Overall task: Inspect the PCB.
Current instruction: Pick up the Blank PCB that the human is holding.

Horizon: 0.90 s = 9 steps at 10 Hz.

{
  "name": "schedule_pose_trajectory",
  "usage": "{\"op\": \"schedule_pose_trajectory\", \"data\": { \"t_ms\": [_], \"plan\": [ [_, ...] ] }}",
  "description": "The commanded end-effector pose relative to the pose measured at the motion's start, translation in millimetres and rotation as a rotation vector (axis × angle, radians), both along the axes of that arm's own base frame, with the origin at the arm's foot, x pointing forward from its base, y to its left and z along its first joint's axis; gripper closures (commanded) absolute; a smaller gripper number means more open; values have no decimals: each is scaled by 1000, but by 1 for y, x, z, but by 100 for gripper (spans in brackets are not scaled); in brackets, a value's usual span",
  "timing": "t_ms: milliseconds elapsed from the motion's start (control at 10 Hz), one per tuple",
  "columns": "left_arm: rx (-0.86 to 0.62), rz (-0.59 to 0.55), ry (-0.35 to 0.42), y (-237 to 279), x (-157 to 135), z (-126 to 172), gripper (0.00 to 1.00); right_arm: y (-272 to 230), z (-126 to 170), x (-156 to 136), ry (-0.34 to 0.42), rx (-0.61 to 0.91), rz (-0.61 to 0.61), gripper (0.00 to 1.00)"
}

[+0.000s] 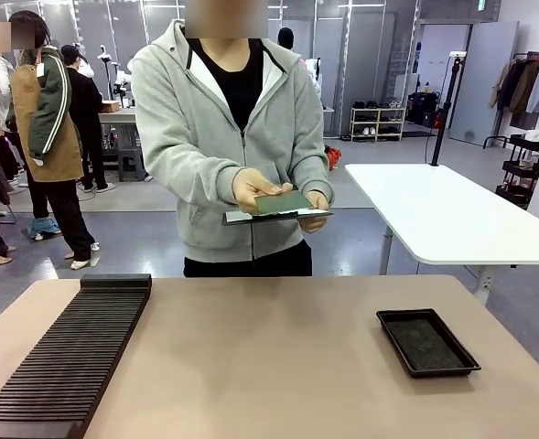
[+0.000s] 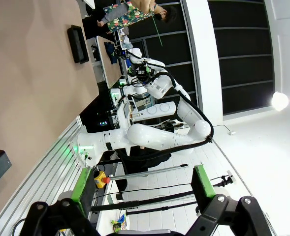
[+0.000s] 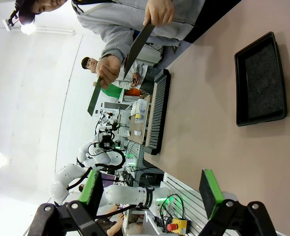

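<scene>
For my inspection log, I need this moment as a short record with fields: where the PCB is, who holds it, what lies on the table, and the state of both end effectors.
PCB: held above a dark plate
Holder: person's hands, in front of the body, off the table
Robot's right side: black tray, empty
Robot's left side: black slotted rack
left end effector: open, holds nothing
right end effector: open, holds nothing
</scene>
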State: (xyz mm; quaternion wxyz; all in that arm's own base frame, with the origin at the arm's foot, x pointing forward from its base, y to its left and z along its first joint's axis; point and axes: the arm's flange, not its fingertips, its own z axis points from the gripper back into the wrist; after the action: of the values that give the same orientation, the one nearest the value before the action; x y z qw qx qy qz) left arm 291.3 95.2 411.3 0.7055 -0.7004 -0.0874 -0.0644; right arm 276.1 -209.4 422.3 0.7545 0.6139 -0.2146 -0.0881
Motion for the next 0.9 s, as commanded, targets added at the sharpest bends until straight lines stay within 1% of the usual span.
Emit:
{"op": "schedule_pose_trajectory", "data": {
  "t_ms": [0,300,400,600,800],
  "plan": [
    [-4,3,-2,2,-1,1,0,0,1,-1,-3,3,1,0],
    [-4,3,-2,2,-1,1,0,0,0,0,0,0,0,0],
    [-4,3,-2,2,-1,1,0,13,1,7,68,-24,-19,0],
    [-4,3,-2,2,-1,1,0,42,12,23,142,64,-17,0],
    [-4,3,-2,2,-1,1,0,84,26,40,198,52,33,0]
  ]
}}
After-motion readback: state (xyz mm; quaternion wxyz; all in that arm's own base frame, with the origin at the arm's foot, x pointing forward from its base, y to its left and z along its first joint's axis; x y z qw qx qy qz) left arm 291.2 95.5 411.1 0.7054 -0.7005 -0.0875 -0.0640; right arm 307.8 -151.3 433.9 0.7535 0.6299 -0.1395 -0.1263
